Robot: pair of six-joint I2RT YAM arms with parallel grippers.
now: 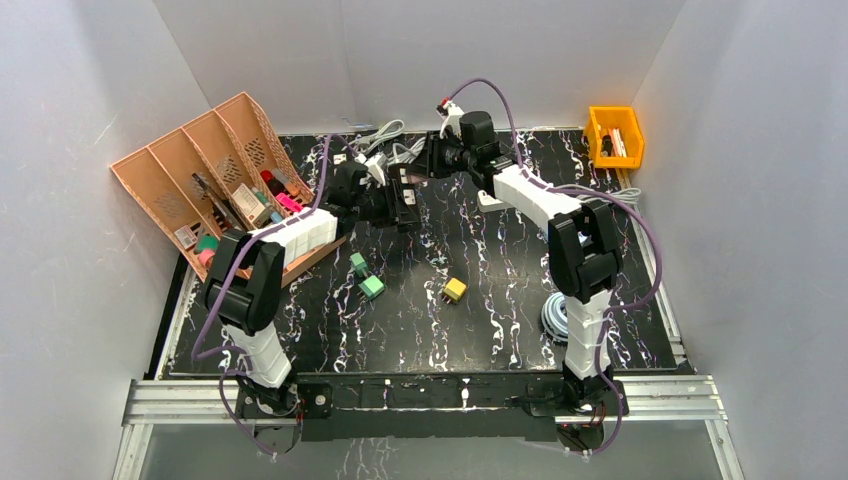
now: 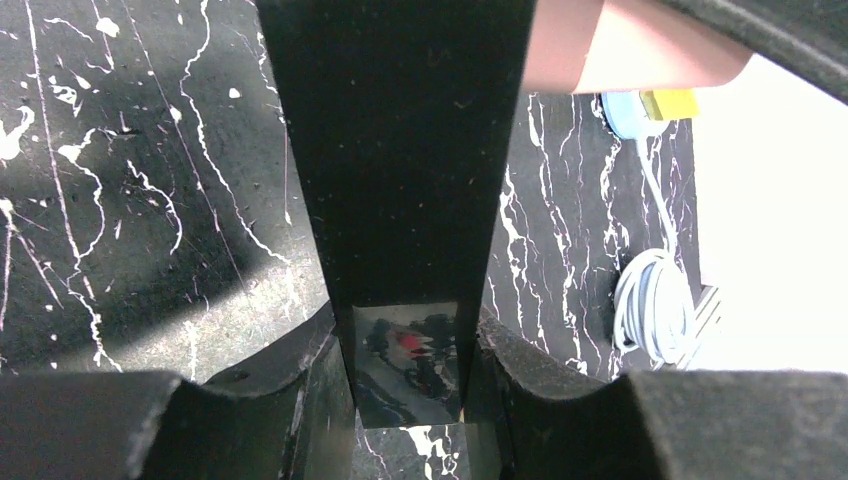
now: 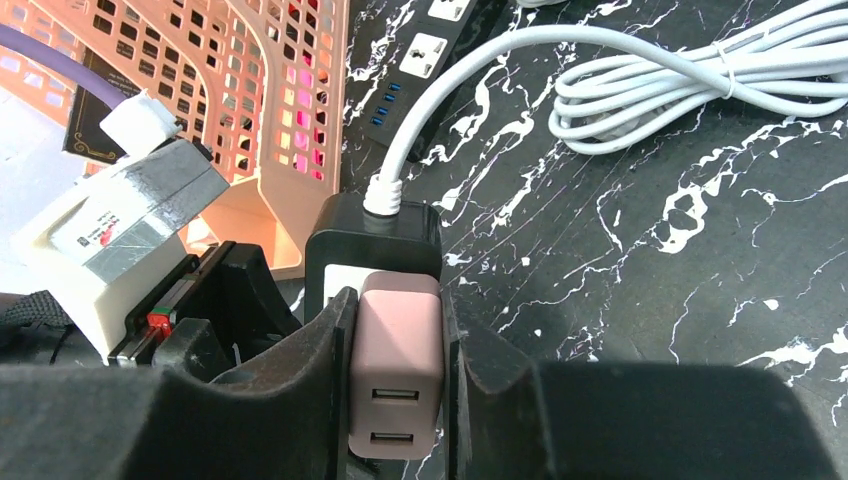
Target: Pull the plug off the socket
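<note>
- Two arms meet toward 12 o'clock on the marbled black worktop (image 1: 500, 300), their claws nose to nose at the socket strip (image 1: 406, 200).
- The right claw (image 3: 395, 312) is pinching the pink plug (image 3: 395, 370) by its two flat sides, with one finger at 9 o'clock of it and the other at 3 (wrist view). The plug's twin USB ports face the camera.
- The plug's far end touches the white face of the black socket strip. Its prongs are hidden, so I cannot tell how deep it sits.
- The left claw (image 2: 405, 410) is pressed onto the strip's long sides near one end, and the strip runs away toward 12 o'clock in that wrist view.
- A white cable (image 3: 470, 90) leaves the strip's far end and curves toward 1 o'clock into a tied bundle.
- A second power strip (image 3: 425, 60) lies beyond at 12 o'clock, just beside the peach organiser (image 1: 215, 175) (which fills the worktop's 10 o'clock).
- A yellow bin (image 1: 614, 135) sits at 2 o'clock.
- Two green blocks (image 1: 372, 287) and a yellow block (image 1: 454, 290) lie near the centre, well apart from both claws.
- A coiled cord (image 1: 548, 315) rests at 4 o'clock by the right arm.
</note>
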